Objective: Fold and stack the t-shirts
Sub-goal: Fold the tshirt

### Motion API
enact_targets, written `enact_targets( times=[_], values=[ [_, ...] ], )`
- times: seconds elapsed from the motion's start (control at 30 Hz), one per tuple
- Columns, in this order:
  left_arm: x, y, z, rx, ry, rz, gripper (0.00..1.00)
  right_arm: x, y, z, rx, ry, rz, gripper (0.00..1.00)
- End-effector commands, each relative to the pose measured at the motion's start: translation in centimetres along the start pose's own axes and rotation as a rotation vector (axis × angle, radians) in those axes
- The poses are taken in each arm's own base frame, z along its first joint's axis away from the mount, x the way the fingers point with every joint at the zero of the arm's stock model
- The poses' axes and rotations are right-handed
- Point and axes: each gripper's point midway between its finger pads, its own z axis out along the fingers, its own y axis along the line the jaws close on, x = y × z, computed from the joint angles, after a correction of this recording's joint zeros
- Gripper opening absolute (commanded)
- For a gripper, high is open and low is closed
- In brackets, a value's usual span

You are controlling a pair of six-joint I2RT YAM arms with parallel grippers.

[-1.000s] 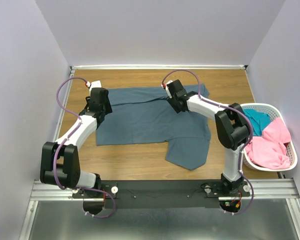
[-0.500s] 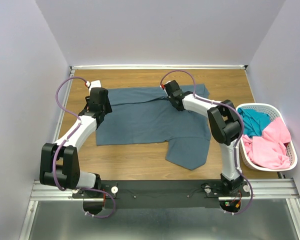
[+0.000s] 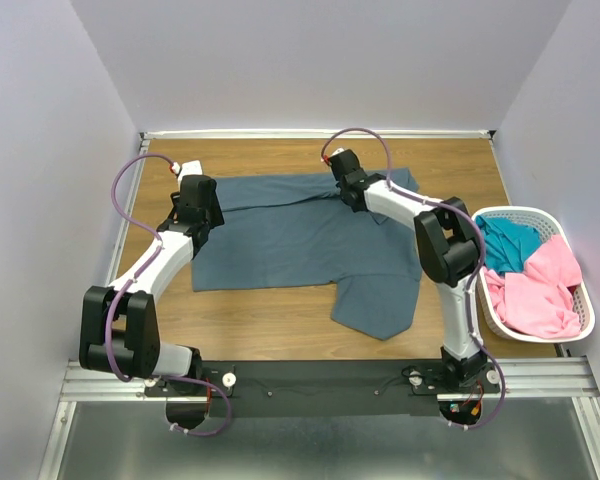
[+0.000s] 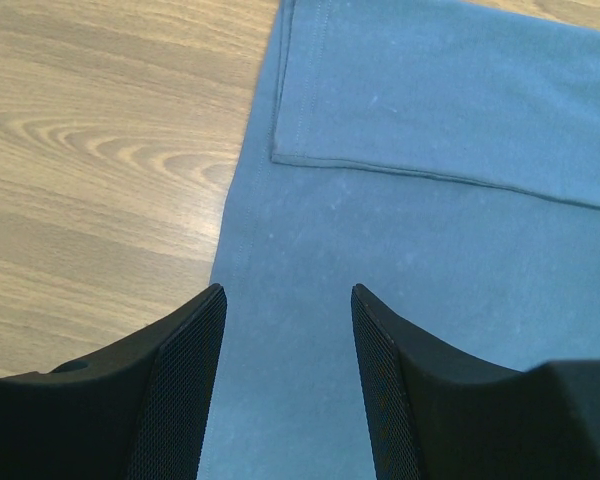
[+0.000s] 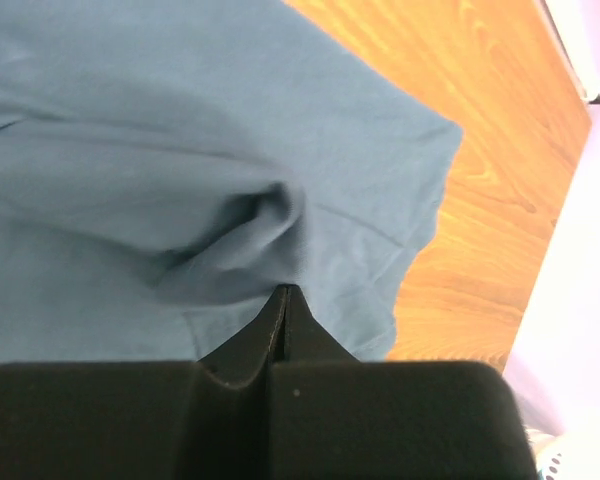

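A slate blue-grey t-shirt (image 3: 290,235) lies spread flat on the wooden table, with a folded flap along its far edge and a sleeve (image 3: 375,305) pointing toward the near side. My left gripper (image 4: 285,292) hovers open over the shirt's left edge (image 4: 242,230), one finger on each side of bare cloth. My right gripper (image 5: 285,290) is shut at the shirt's far right part, and a fold of cloth (image 5: 250,240) bunches up at its tips. A pink t-shirt (image 3: 540,295) and a teal t-shirt (image 3: 510,243) lie crumpled in the basket.
A white slotted basket (image 3: 525,212) stands at the table's right edge. Bare wood (image 3: 270,320) runs between the shirt and the arms' bases. Walls close in the far side and both sides.
The right gripper has slid toward the far edge of the shirt and closed, pinching up cloth. The left arm has not moved.
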Motion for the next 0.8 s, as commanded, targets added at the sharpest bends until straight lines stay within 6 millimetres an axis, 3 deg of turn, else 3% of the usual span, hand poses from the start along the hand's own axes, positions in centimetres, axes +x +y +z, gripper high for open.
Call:
enact_targets(
  times=[0.0,0.17,0.3,0.4,0.5,0.63,0.77],
  values=[
    [-1.8,-0.7,-0.7,0.031,-0.047,-0.007,0.61,0.1,-2.2,1.6,0.060,0.016,0.037,0.02],
    [-1.8,-0.7,-0.7,0.030,-0.046,-0.007,0.61,-0.2,-3.2,0.6,0.051,-0.008,0.098,0.06],
    [-1.9,-0.8,-0.8,0.041,-0.051,-0.012,0.61,0.2,-3.3,-2.3,-0.018,-0.055,0.202,0.31],
    [-1.7,-1.2,-0.8,0.061,-0.045,-0.009,0.61,0.8,-2.1,-3.6,-0.091,-0.064,0.303,0.36],
    [0.0,-2.5,-0.6,0.110,0.001,-0.003,0.62,1.4,-0.4,-6.0,-0.212,-0.071,0.459,0.37],
    [4.5,-4.2,-0.3,0.192,0.149,-0.046,0.62,3.1,2.5,-8.8,-0.369,-0.028,0.613,0.48],
    [7.5,-3.7,-0.1,0.157,0.239,-0.107,0.62,7.1,5.2,-10.0,-0.443,0.068,0.675,0.53]
  ],
)
